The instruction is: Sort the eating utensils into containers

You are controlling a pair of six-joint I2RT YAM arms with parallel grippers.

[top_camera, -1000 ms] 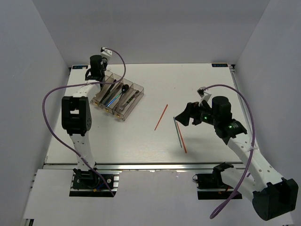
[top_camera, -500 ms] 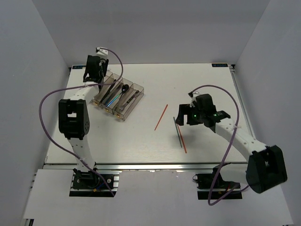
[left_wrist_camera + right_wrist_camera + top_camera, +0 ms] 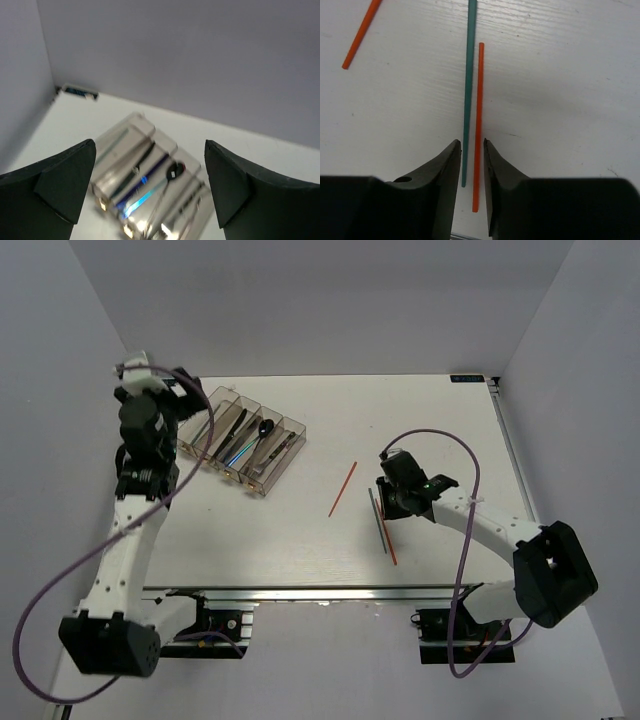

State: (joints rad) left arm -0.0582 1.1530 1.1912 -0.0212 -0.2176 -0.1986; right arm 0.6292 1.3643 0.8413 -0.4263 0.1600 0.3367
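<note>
while the right gripper point(image 3: 472, 145) straddles two chopsticks, the left gripper point(image 3: 150, 150) hangs wide

as the right wrist view shows, we find the right gripper's jaws parted by a narrow slot only. the near ends of the green chopstick point(image 3: 468, 90) and the orange chopstick point(image 3: 479, 115) lie side by side in that slot. a second orange chopstick point(image 3: 362, 32) lies ahead, off to one side. we find the left gripper spread wide, holding nothing. the tray point(image 3: 135, 120), with a dark spoon point(image 3: 172, 171) inside, sits ahead of and below it.
</note>
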